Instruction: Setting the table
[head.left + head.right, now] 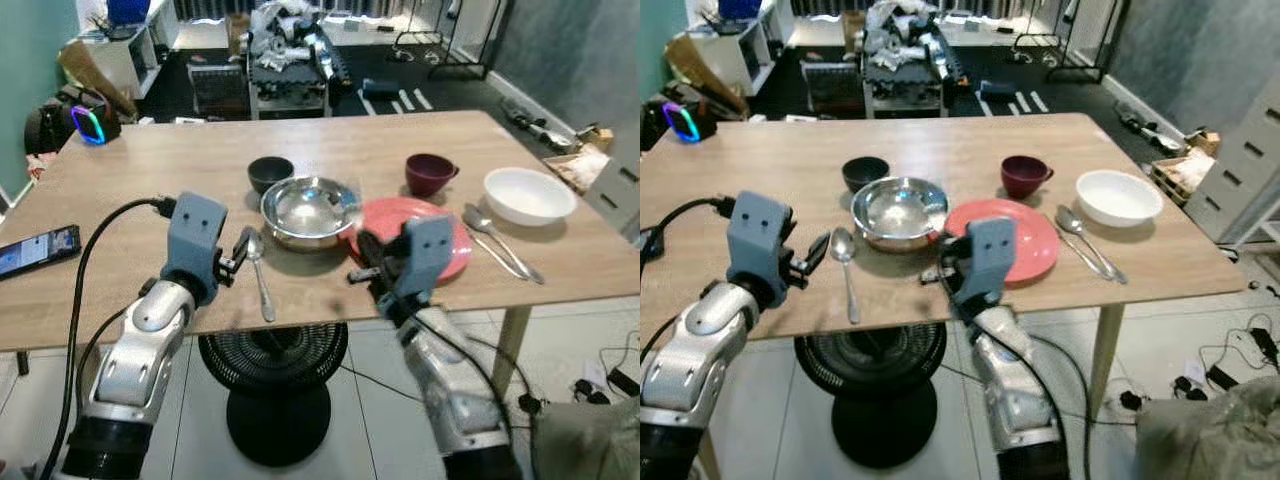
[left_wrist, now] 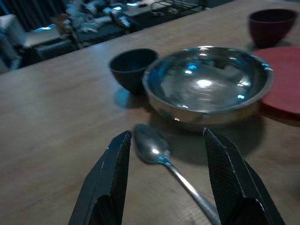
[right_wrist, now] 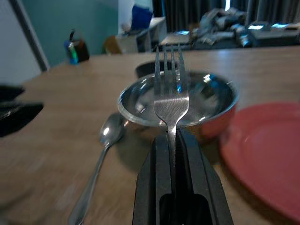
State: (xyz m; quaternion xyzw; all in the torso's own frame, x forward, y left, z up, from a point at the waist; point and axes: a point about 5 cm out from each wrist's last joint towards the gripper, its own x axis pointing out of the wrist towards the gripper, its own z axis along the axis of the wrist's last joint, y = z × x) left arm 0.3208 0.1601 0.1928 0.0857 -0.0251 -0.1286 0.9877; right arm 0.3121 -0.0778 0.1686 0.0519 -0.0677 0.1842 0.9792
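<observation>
A silver spoon [image 1: 260,275] lies on the wooden table [image 1: 150,170], just left of a steel bowl [image 1: 308,208]. My left gripper [image 1: 240,258] hovers open at the near edge, its fingers [image 2: 112,173] either side of the spoon's bowl [image 2: 151,146]. A red plate [image 1: 425,218] sits right of the steel bowl. My right gripper [image 1: 362,268] is at the plate's near left edge, shut on a fork [image 3: 171,93] whose tines point toward the steel bowl [image 3: 206,101].
Behind the steel bowl stand a small dark bowl [image 1: 270,172] and a maroon cup [image 1: 430,173]. A white bowl [image 1: 528,194] and more cutlery [image 1: 495,240] lie to the right. A phone [image 1: 38,250] rests at the left edge. A fan [image 1: 270,370] stands under the table.
</observation>
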